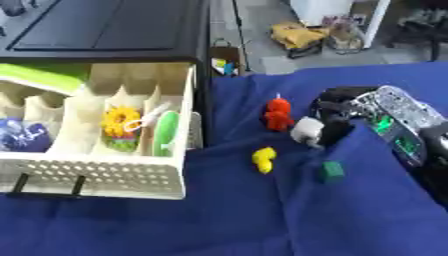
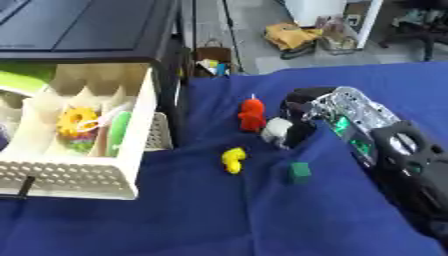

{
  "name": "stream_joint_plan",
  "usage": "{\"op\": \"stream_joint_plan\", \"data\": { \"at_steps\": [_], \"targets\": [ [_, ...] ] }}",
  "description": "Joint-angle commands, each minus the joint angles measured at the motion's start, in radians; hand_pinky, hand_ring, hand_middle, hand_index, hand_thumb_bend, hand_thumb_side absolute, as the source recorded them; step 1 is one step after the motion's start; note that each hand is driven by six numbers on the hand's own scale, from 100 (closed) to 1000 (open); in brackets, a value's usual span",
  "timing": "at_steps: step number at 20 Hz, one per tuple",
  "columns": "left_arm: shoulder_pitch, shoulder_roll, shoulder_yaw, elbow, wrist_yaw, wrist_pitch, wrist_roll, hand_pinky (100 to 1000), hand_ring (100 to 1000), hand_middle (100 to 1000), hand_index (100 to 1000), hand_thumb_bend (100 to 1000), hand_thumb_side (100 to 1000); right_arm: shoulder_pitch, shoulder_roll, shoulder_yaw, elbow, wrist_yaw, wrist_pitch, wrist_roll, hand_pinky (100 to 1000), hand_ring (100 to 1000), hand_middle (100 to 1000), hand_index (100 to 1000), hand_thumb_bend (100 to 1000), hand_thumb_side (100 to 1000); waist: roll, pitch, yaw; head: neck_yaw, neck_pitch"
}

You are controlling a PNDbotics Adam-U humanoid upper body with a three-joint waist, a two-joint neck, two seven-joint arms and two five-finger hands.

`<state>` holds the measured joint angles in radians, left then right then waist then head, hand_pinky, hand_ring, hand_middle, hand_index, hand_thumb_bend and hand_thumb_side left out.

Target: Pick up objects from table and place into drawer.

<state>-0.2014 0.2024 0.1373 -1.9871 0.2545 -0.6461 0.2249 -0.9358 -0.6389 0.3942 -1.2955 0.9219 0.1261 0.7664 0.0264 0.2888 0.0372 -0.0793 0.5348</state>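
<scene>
left eye view shows the drawer [image 1: 96, 175] open, several items already inside. right robot hand [image 1: 337, 117] seems curled on a white piece [image 1: 306, 131] on the tabletop [image 1: 262, 220]; red figure [image 1: 278, 114], yellow toy [image 1: 263, 159], green cube [image 1: 332, 171] still wait.

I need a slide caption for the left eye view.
Right hand closes on a white object beside red, yellow and green toys.

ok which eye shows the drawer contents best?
Left eye view. The open drawer sits almost whole in frame there, with the blue item in its left compartment, the yellow flower-like item and the green piece. The right eye view crops the drawer's left side, and the blue item is nearly out of frame.
</scene>
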Motion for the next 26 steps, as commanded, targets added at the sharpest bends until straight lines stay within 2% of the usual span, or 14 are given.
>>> {"op": "stream_joint_plan", "data": {
  "at_steps": [1,9,15,21,26],
  "targets": [
    [-0.004,0.025,0.001,-0.013,0.004,-0.002,-0.002,487,718,729,819,395,1000,-0.033,-0.052,-0.02,-0.071,-0.03,0.01,-0.002,666,746,459,645,363,552,-0.003,-0.026,0.0,0.001,-0.008],
    [0.0,0.036,0.003,-0.013,0.007,-0.004,0.001,488,717,728,819,396,1000,-0.07,-0.104,-0.031,-0.21,-0.093,0.029,0.003,666,738,440,634,359,586,-0.011,-0.037,-0.002,0.004,-0.004],
    [0.002,0.044,0.004,-0.013,0.01,-0.002,0.002,488,716,727,819,395,1000,-0.113,-0.117,-0.034,-0.298,-0.137,0.037,0.009,665,732,422,626,357,612,-0.022,-0.045,-0.002,0.007,-0.001],
    [0.003,0.052,0.005,-0.013,0.013,0.0,0.004,488,716,726,818,395,1000,-0.175,-0.099,-0.028,-0.351,-0.162,0.037,0.022,665,728,410,621,355,631,-0.031,-0.053,0.003,0.009,0.003],
    [0.005,0.057,0.003,-0.013,0.018,0.002,0.003,488,715,726,818,393,1000,-0.241,-0.053,-0.021,-0.388,-0.177,0.052,0.033,665,722,397,615,351,654,-0.038,-0.06,0.01,0.006,0.005]
  ]
}}
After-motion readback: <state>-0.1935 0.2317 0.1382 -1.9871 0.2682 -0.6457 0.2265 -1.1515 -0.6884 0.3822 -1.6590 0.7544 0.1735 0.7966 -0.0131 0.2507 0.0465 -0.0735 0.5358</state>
